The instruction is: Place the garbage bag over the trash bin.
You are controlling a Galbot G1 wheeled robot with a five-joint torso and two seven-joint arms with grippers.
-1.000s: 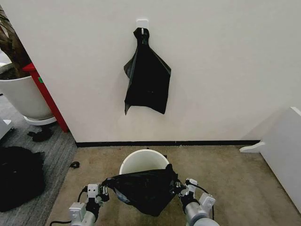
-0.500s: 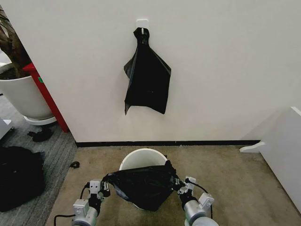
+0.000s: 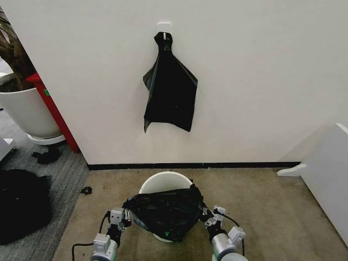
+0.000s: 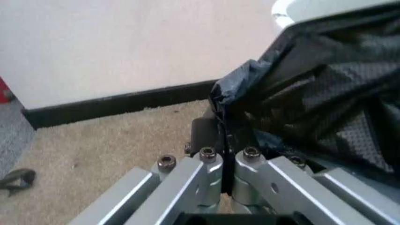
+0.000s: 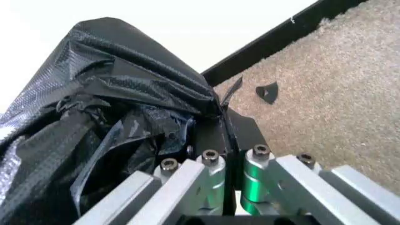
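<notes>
Black, thin and glossy, the crinkly plastic garbage bag [image 3: 163,213] hangs stretched between the two end effectors, draped across the near part of the small round white plastic trash bin [image 3: 163,181] so that only the far arc of the bin's rolled rim shows above it. The bin stands on tan carpet [image 3: 261,206] near the white wall [image 3: 261,81], just in front of the black baseboard [image 3: 239,164]. The left end effector [image 3: 124,214] has its fingers pressed together on the bag's left corner, and the left wrist view shows the film pinched between them [image 4: 223,136]. The right end effector [image 3: 205,213] is likewise clamped on the bag's right corner, with folds bunched against its fingers [image 5: 216,133] in the right wrist view. On the wall above, another black plastic bag [image 3: 169,89] hangs from a white hook [image 3: 164,26]. To the left stand a large white plant pot [image 3: 27,111] and a dark lumpy heap [image 3: 22,204] on grey carpet.
</notes>
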